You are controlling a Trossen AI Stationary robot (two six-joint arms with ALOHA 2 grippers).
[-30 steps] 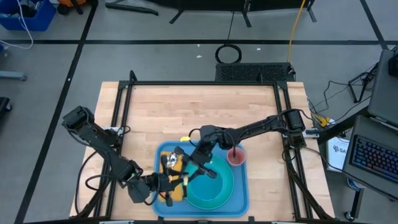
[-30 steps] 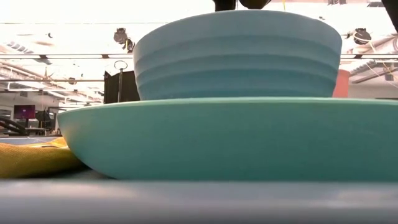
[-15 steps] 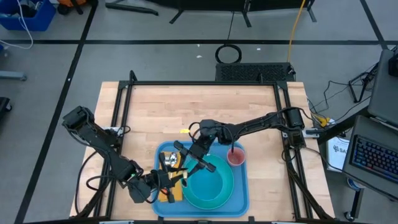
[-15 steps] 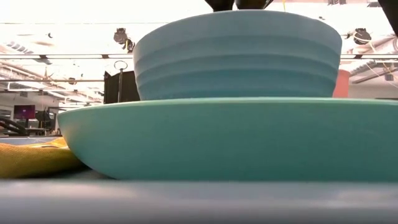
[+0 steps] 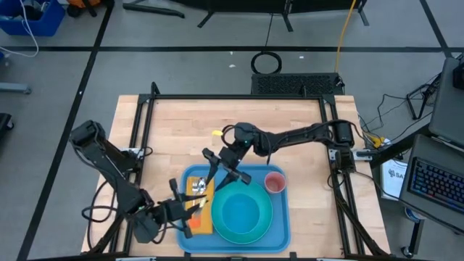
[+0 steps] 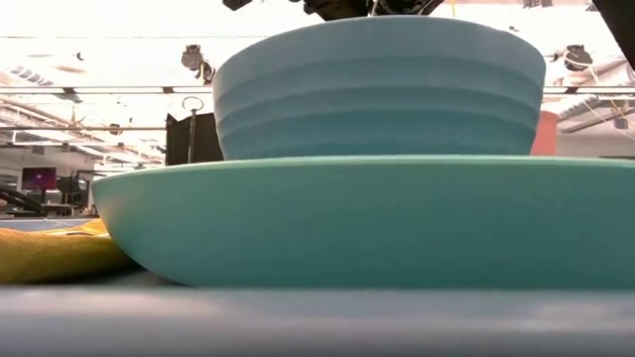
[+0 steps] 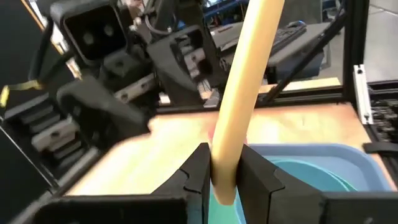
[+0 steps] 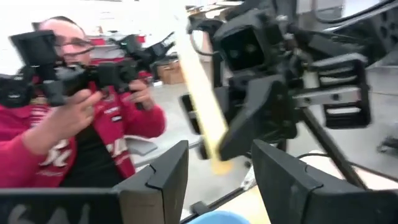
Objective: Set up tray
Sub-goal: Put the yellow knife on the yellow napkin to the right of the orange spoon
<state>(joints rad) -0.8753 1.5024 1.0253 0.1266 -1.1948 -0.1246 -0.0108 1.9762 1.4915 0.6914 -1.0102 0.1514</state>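
1. The wooden table (image 5: 239,130) spreads under me, with my two dark arms reaching in from either side.
2. The tray (image 5: 279,221), light blue with a raised rim, lies at the table's near edge, between my arms.
3. On the tray sits a round turquoise plate (image 5: 225,230), and a blue bowl (image 5: 241,212) stands on that plate; from table height the bowl (image 6: 377,89) rises above the plate's rim (image 6: 377,218).
4. A yellow cloth (image 5: 203,217) lies on the tray's left part, just beside the plate, with something shiny on it that I cannot make out.
5. A small pink cup (image 5: 275,181) stands in the tray's far right corner.
6. My right gripper (image 5: 217,168) hangs over the tray's far left edge, fingers (image 8: 161,180) partly open with nothing between them.
7. My left gripper (image 5: 181,210) is at the tray's left edge, near the cloth, its fingers (image 7: 255,174) pinched onto a yellow stick (image 7: 245,93), which stands up between them.
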